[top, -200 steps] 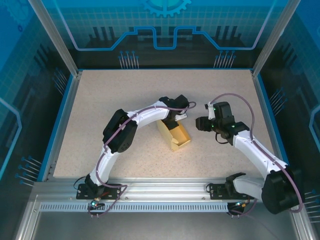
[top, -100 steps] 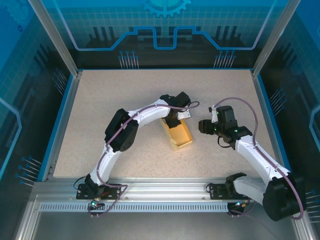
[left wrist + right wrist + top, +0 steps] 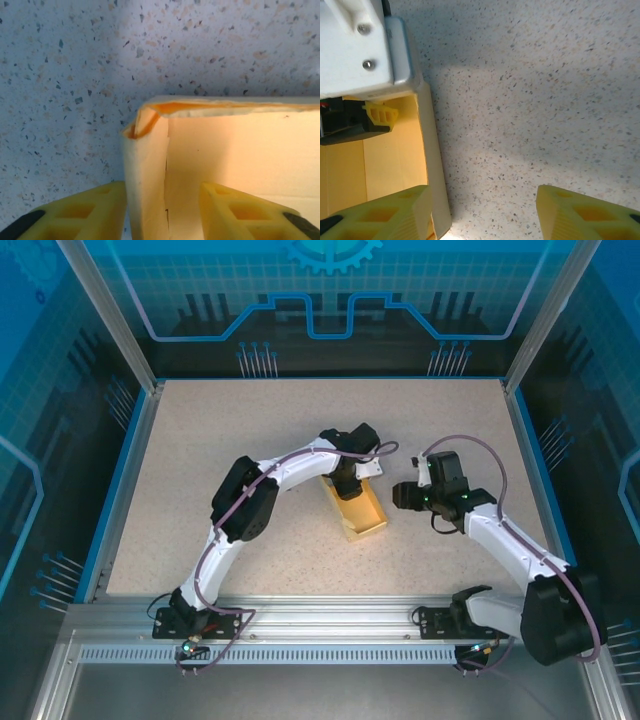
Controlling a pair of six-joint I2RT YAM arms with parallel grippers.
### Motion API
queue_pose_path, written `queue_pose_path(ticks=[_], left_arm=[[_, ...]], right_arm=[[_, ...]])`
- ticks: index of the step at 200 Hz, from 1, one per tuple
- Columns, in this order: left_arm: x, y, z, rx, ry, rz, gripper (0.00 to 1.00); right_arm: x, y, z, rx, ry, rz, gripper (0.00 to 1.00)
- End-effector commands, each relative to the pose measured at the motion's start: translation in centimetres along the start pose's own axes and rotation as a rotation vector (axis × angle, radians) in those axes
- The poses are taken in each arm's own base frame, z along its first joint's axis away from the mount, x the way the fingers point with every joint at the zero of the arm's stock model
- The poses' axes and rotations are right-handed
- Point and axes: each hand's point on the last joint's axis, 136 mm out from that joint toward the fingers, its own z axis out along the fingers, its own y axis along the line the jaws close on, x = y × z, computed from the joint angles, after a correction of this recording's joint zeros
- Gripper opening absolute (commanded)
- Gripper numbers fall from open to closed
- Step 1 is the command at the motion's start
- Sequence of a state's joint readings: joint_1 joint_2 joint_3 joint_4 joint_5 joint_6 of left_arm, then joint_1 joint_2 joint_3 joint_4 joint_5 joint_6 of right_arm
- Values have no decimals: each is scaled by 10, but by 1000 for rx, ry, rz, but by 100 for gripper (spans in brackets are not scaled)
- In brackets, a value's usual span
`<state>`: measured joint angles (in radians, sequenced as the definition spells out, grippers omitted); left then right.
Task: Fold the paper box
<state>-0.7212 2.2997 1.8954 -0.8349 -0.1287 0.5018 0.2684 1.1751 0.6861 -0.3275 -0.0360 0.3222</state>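
Note:
The paper box (image 3: 358, 508) is an open pale yellow tray lying slantwise mid-table. My left gripper (image 3: 349, 478) hangs over its far end. In the left wrist view its yellow fingers (image 3: 75, 212) straddle a folded corner wall of the paper box (image 3: 145, 170), open, with a clear gap at the right finger. My right gripper (image 3: 402, 494) is just right of the box, open. In the right wrist view the right gripper (image 3: 485, 215) spans bare tabletop, its left finger (image 3: 385, 212) over the box's side wall (image 3: 432, 160).
The speckled tabletop (image 3: 220, 440) has a blue rim, with frame posts at its far corners. The left arm's white housing (image 3: 355, 45) and a yellow fingertip (image 3: 382, 114) sit over the box's interior. Free room lies at the far and left parts of the table.
The left gripper has opened and let go of the box wall it was pinching. The box lies in much the same place on the table. The right gripper shifted slightly.

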Motion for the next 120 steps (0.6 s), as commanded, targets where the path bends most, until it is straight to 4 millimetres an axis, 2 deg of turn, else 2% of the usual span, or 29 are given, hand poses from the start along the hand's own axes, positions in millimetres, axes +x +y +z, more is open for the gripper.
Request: queue_pose_path(ticks=[1, 27, 69, 89, 120], left_arm=[[-15, 3, -19, 34, -92, -20, 50], [-26, 5, -37, 64, -178, -58, 56], [-48, 13, -89, 136, -397, -154, 66], [-55, 21, -109, 143, -478, -195, 67], [-55, 36, -130, 121, -551, -259, 67]], right_arm=[[10, 8, 8, -48, 41, 8, 58], [22, 19, 16, -113, 97, 5, 58], [43, 40, 30, -222, 197, 9, 59], [52, 52, 36, -265, 236, 5, 59], [60, 61, 41, -279, 264, 4, 59]])
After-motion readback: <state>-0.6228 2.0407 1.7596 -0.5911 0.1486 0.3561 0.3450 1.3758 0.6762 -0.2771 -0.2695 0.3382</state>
